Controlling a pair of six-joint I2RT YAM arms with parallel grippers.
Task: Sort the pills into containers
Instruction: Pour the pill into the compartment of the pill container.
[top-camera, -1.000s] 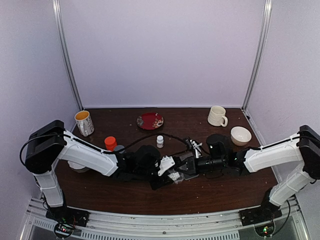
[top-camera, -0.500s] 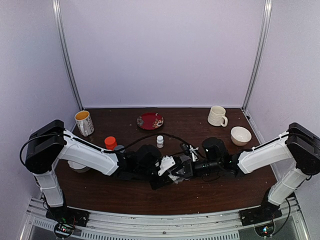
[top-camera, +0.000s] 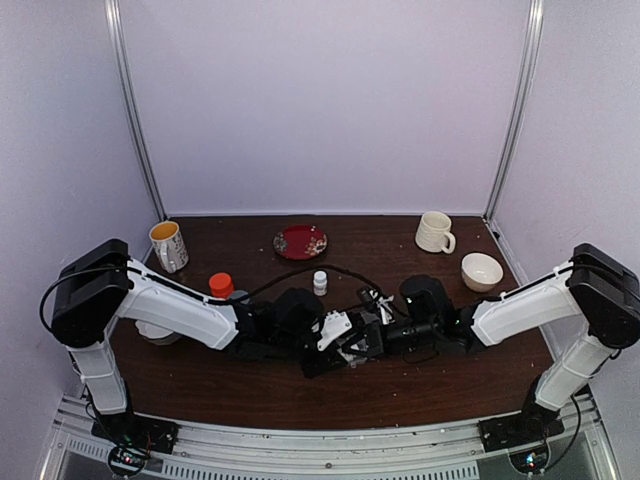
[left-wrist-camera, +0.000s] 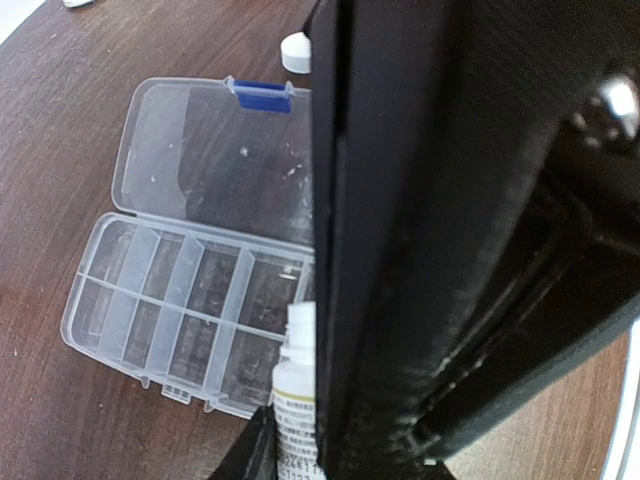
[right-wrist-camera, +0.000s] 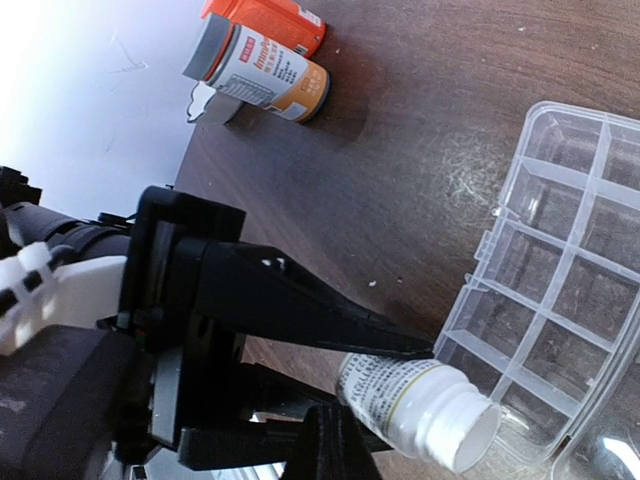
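One open organizer box (left-wrist-camera: 170, 300), two small white bottles — tilted bottle (right-wrist-camera: 415, 405) clamped in left gripper (right-wrist-camera: 385, 385), standing bottle (top-camera: 320, 282) apart — right gripper (top-camera: 372, 337) closed; dark wooden table (top-camera: 450, 385), lilac walls (top-camera: 320, 100).

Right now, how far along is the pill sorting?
Done: the flat clear plastic organizer box lies open, lid folded back, and the small white bottle is uncapped. In hand: the left gripper holds that bottle tilted, mouth by the box's edge. Left: every visible cell looks empty, no pills seen yet, so all the sorting remains.
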